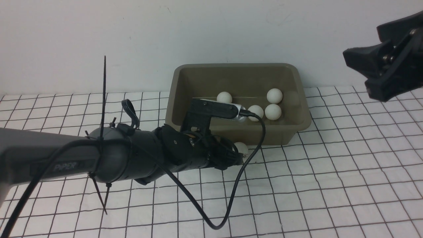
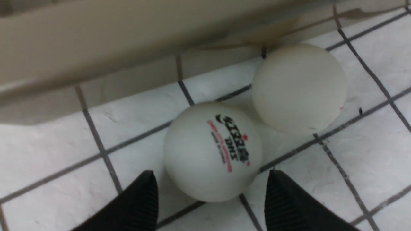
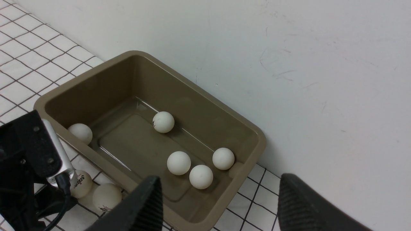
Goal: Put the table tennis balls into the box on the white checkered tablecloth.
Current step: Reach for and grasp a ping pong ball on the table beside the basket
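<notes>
The table tennis balls [image 3: 179, 163] lie in two places. Two are on the white checkered tablecloth [image 1: 330, 172] and five are in the box [image 3: 96, 67].

In the front view my left arm [image 1: 132, 155] hides its own fingertips and all but a sliver of one loose ball [image 1: 241, 148]. The right gripper [image 3: 221, 179] is cut off there by the frame edge.

The right gripper stands wide and empty, with the box down below it. The left gripper [image 2: 212, 175] is also wide and holds nothing. The printed ball [image 2: 212, 150] sits between its tips, and I can't make out any contact. The plain ball [image 2: 298, 88] lies just beyond the tips, beside the printed one and close to the box wall.
</notes>
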